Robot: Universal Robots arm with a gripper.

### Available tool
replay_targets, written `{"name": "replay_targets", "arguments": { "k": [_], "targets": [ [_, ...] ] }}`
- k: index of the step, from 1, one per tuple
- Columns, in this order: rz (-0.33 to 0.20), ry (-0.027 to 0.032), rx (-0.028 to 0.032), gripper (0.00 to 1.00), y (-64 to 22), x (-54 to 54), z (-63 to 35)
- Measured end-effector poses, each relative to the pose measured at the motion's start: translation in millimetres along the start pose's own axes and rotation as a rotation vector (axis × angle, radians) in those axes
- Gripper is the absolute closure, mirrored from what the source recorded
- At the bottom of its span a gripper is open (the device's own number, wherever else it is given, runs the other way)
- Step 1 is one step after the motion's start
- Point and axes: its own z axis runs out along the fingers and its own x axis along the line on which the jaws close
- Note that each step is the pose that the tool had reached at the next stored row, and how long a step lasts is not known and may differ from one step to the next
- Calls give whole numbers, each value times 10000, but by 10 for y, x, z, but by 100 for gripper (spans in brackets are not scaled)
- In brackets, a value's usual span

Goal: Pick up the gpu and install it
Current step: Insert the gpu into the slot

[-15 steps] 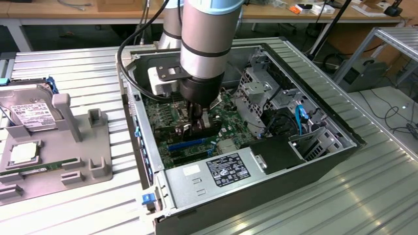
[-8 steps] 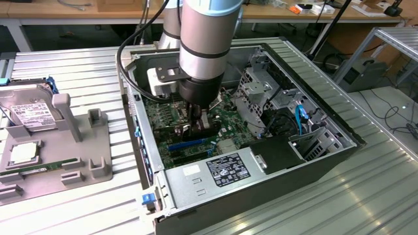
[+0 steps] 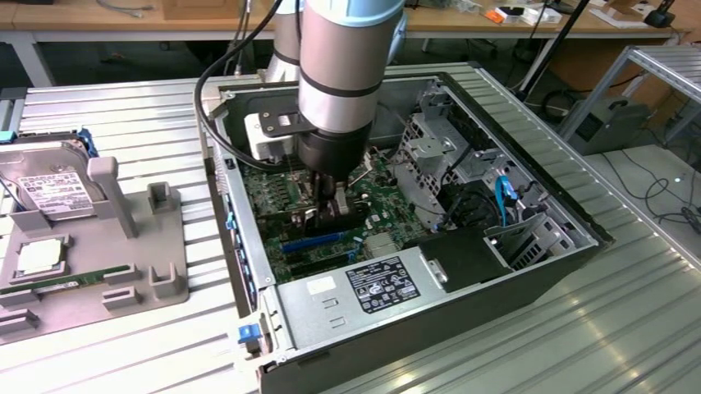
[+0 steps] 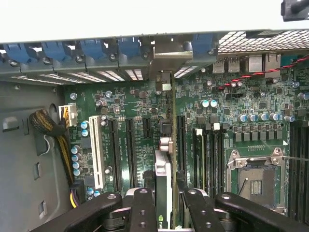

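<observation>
A: Showing the open computer case (image 3: 526,271) on the ribbed table (image 3: 613,328), with the arm (image 3: 340,74) reaching straight down into it. What fills the case floor?

B: The green motherboard (image 4: 120,104), its row of parallel expansion slots (image 4: 130,150) running toward the rear bracket wall (image 4: 96,67).

A: And the gpu (image 4: 163,174)?

B: Held edge-on between the fingers of the gripper (image 4: 163,203), directly beneath the wrist, above the slots beside the memory slots (image 4: 210,154). Its long axis runs parallel to the slots; its metal bracket (image 4: 166,55) already meets the rear wall.

A: Gripper state?

B: Closed on the card, one finger on each face. Whether the card's edge is fully seated cannot be told.

A: Outside the case?

B: A grey parts fixture (image 3: 98,263) at the exterior view's left, carrying a silver hard drive (image 3: 49,193).
</observation>
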Motion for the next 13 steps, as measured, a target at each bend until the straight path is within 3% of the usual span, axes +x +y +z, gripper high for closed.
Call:
{"name": "replay_targets", "arguments": {
  "k": [6, 9, 10, 13],
  "targets": [
    [1, 14, 3, 73, 2, 0, 3],
    [-8, 231, 15, 73, 2, 0, 2],
    [-14, 393, 23, 73, 2, 0, 2],
    [-15, 407, 24, 73, 2, 0, 1]
  ]
}}
